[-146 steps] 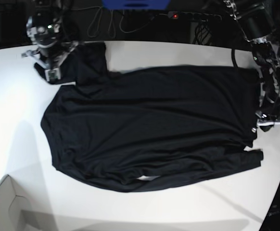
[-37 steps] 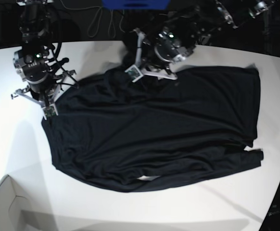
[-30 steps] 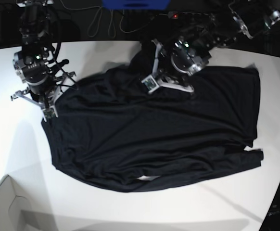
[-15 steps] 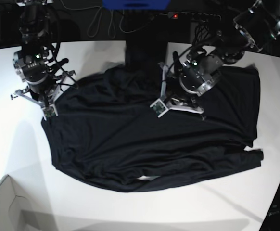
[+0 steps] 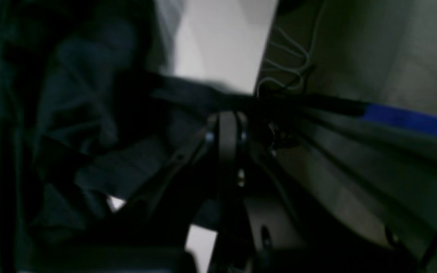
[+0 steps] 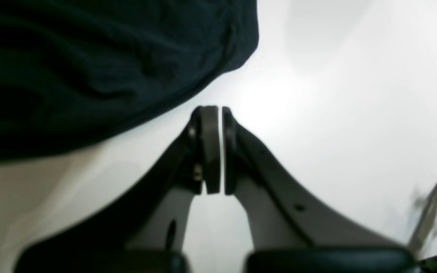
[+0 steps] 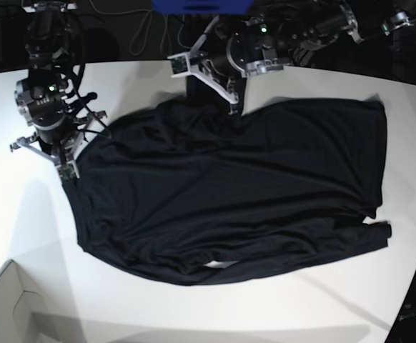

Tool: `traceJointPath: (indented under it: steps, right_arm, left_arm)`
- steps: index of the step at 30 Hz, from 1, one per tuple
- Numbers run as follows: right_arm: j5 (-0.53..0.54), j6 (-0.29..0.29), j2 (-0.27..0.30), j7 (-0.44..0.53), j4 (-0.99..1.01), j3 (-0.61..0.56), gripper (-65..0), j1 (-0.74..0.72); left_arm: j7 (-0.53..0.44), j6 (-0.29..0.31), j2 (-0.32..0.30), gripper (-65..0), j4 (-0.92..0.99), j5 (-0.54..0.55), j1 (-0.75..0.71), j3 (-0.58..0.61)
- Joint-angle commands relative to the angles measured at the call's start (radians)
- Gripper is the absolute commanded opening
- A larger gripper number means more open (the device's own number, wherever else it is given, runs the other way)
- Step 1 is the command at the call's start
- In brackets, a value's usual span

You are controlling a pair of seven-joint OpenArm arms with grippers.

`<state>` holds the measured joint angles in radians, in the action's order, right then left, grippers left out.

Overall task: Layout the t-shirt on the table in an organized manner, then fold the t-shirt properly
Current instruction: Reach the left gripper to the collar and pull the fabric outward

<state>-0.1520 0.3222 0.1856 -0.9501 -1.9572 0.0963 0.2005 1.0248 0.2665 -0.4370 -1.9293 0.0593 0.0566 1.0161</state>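
While base shows it, right tool (image 6: pixel 215 149) closed, empty.

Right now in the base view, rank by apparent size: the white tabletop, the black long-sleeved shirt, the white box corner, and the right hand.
1. White tabletop
2. Black long-sleeved shirt
3 and 4. White box corner and right hand: unsure, because the box is cut off by the frame.

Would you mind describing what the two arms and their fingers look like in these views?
Both arms are black and silver-grey, each with a green indicator light and thin dark cables. The right gripper has two flat, dark fingers with rounded tips on pale grey, curved linkage arms. The left gripper looks alike, though dim and blurred. A pale bracket is fixed to each wrist in the base view.
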Motion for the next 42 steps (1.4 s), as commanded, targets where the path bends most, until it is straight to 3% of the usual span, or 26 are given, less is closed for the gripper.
traceJointPath:
  steps: [1,12,17,24,29,37,42]
  right_arm:
    - [-0.002,0.005,0.007,0.016,-0.017,0.003,-65.0,-0.009]
    - [-0.002,0.005,0.007,0.019,-0.017,0.004,-65.0,0.001]
    - [-0.002,0.005,0.007,0.019,-0.017,0.004,-65.0,0.001]
    - [-0.002,0.005,0.005,0.019,-0.017,0.004,-65.0,-0.006]
    - [-0.002,0.005,0.004,0.016,-0.017,0.004,-65.0,-0.008]
    - [-0.002,0.005,0.005,0.015,-0.017,0.004,-65.0,0.004]
    - [-0.002,0.005,0.002,0.013,-0.017,0.004,-65.0,0.014]
  left_arm:
    - [-0.014,0.000,0.002,-64.6,-0.006,-0.006,0.015,-0.009]
    - [-0.024,0.000,0.004,-64.6,0.238,-0.008,0.062,-0.010]
    - [-0.024,0.000,-0.062,-64.6,0.250,-0.032,0.062,-0.039]
    - [-0.025,0.003,-0.138,-64.6,0.255,-0.121,0.064,-0.197]
    - [-0.027,0.006,-0.131,-64.6,0.279,-0.157,0.067,-0.345]
    - [-0.142,0.000,-0.095,-64.6,0.431,-0.157,0.165,-0.360]
    - [-0.133,0.000,-0.058,-64.6,0.425,-0.157,0.191,-0.360]
